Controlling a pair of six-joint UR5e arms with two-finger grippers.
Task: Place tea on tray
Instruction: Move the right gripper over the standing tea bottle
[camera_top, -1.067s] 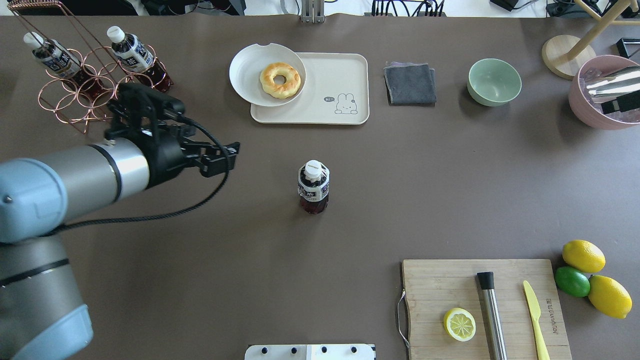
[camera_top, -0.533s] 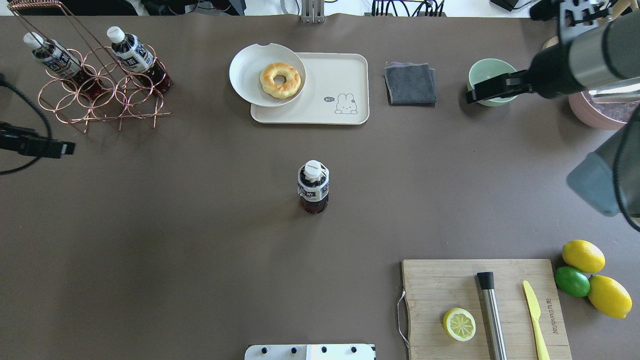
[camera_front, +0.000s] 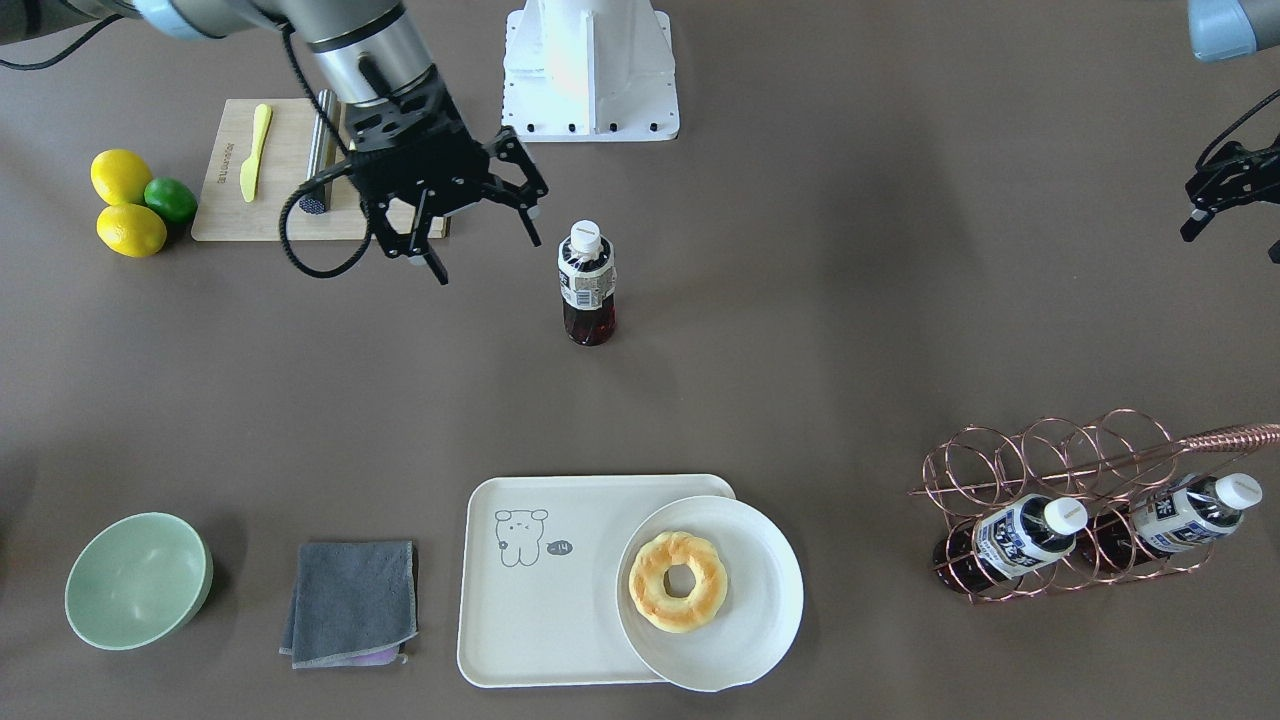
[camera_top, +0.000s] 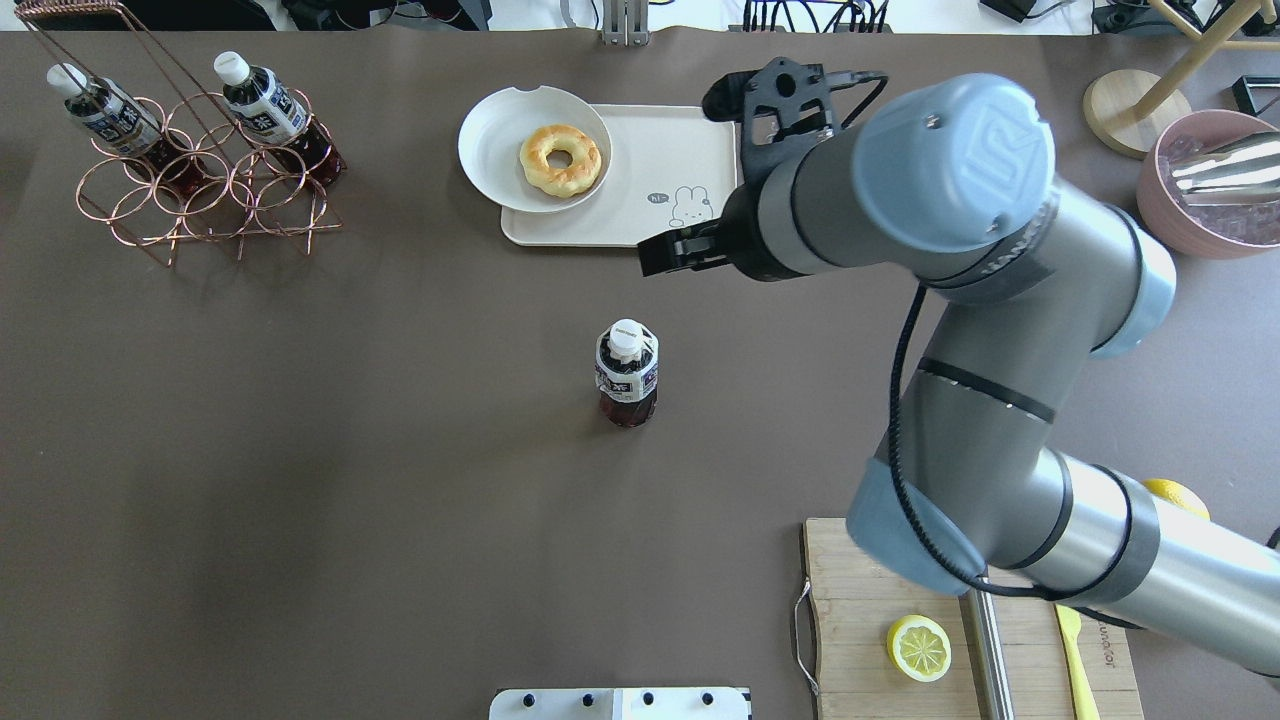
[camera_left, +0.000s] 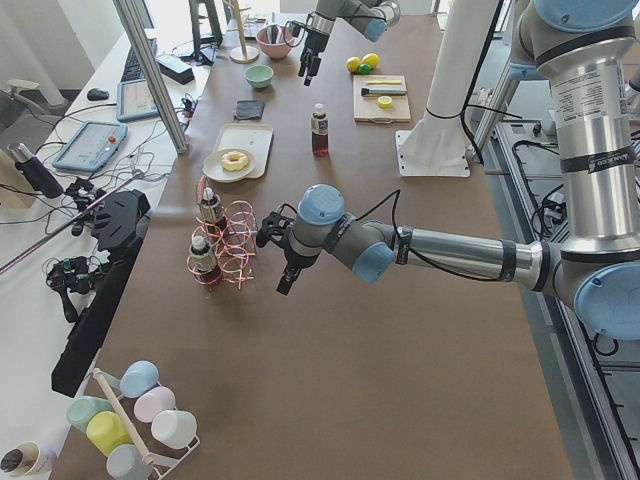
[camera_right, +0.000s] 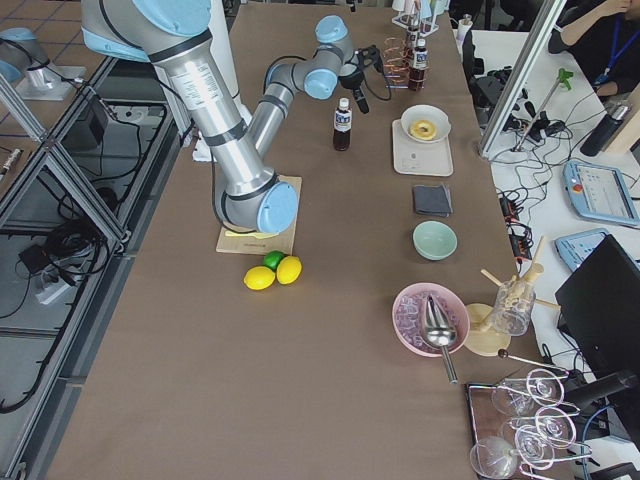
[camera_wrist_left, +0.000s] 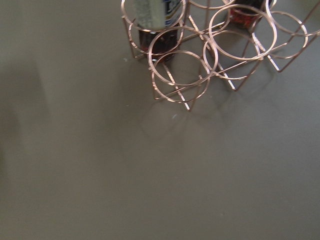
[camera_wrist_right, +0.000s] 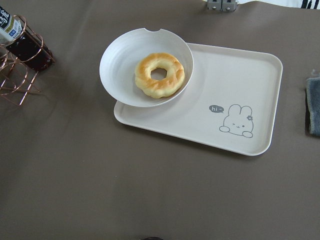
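Note:
The tea bottle (camera_top: 627, 375) stands upright in the middle of the table, also in the front view (camera_front: 587, 285). The cream tray (camera_top: 690, 140) with the drawn animal lies at the far side; it also shows in the front view (camera_front: 540, 620) and the right wrist view (camera_wrist_right: 240, 85). My right gripper (camera_front: 485, 255) is open and empty, raised above the table just to the robot's right of the bottle, apart from it. In the overhead view the right gripper (camera_top: 660, 258) shows near the tray's front edge. My left gripper (camera_front: 1231, 241) is open and empty near the table's left end.
A round white plate (camera_top: 490, 160) with a doughnut overlaps the tray's left part. A copper rack (camera_top: 200, 190) with two more bottles stands far left. A grey cloth (camera_front: 350, 600), a green bowl (camera_front: 138, 580), and a cutting board (camera_top: 870, 580) with a lemon half are also here.
The left arm has pulled back out of the overhead view to the left. The right arm has swung in from the right to near the bottle. The bottle has not moved.

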